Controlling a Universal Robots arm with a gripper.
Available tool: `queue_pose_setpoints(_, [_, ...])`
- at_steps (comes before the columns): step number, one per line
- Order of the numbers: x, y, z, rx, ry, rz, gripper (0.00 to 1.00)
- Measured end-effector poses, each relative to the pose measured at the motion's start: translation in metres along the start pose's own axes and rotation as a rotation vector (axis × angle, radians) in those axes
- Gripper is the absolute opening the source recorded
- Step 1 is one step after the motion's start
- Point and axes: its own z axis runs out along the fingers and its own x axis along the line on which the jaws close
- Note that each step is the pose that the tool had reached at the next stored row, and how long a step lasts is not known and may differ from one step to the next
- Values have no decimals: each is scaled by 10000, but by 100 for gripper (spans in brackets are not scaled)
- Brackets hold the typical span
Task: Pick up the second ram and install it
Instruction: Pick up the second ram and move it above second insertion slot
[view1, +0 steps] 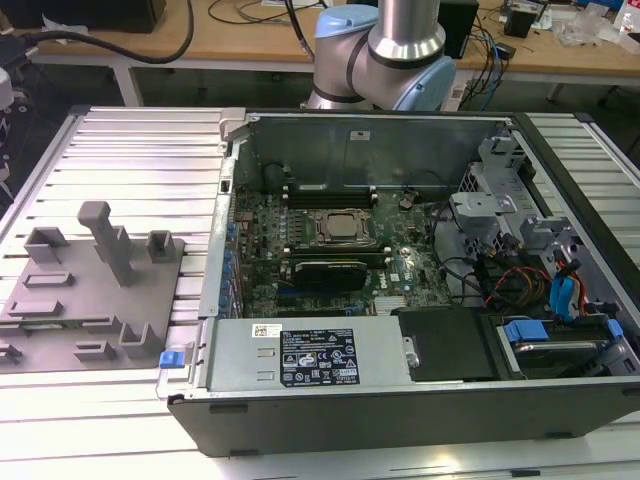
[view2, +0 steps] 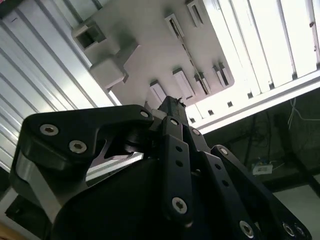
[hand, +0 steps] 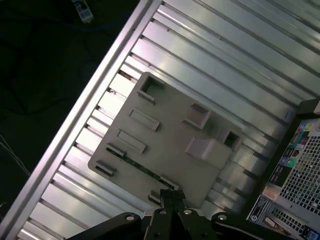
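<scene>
My pincer (hand: 171, 193) hangs pinched together near the second ram (hand: 141, 168); I reckon it's light, stiff and fragile, so grab its mid-board edges.

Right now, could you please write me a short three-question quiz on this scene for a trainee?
1. True or false: the ram lies in the grey fixture.
2. The end effector hangs over: A) the fixture, B) the CPU socket, C) the power supply.
3. Fill in: the fixture sits toward the exterior view's ____ of the open case.
Key: 1 true; 2 A; 3 left.
</scene>
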Motion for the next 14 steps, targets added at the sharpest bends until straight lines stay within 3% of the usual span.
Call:
queue_pose_setpoints(7, [0, 0, 0, -21, 42, -935, 11])
queue_pose_setpoints(12, [0, 0, 0, -52, 99, -2206, 11])
queue_pose_setpoints(14, [0, 0, 0, -58, 112, -2488, 11])
